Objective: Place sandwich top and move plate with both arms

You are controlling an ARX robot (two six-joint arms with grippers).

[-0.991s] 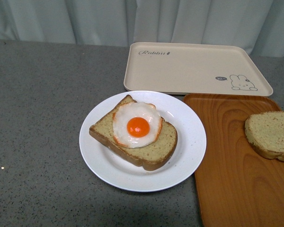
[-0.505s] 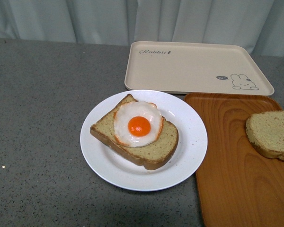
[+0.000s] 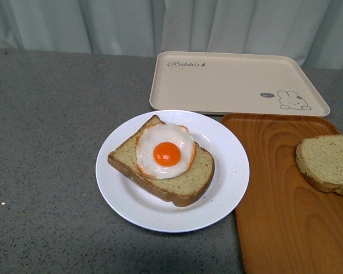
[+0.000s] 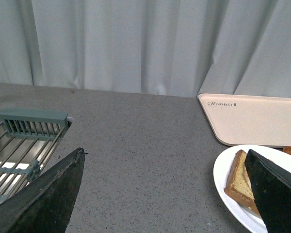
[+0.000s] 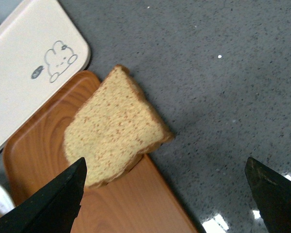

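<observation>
Pale curtains (image 3: 103, 25) backed the grey counter (image 3: 46, 142), where the task looked barely begun: the sandwich top (image 3: 327, 162) lay on the wooden tray (image 3: 274, 194), apart from the plate (image 3: 120, 194) bearing the egg-topped slice (image 3: 186, 185), with left fingers (image 4: 43, 199) and right fingers (image 5: 48, 206) spread wide, empty.

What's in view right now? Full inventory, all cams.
plate: 1, white, table centre
egg slice: 1, tan bread, on plate
fried egg: 1, white with orange yolk, on that slice
sandwich top: 1, tan, on wooden tray, overhanging its edge
wooden tray: 1, orange-brown, right of plate
rabbit tray: 1, beige, behind plate
wire rack: 1, metal, left wrist view only
table: 1, grey speckled
curtain: pale, behind table
left gripper: black, open, empty
right gripper: black, open, empty
</observation>
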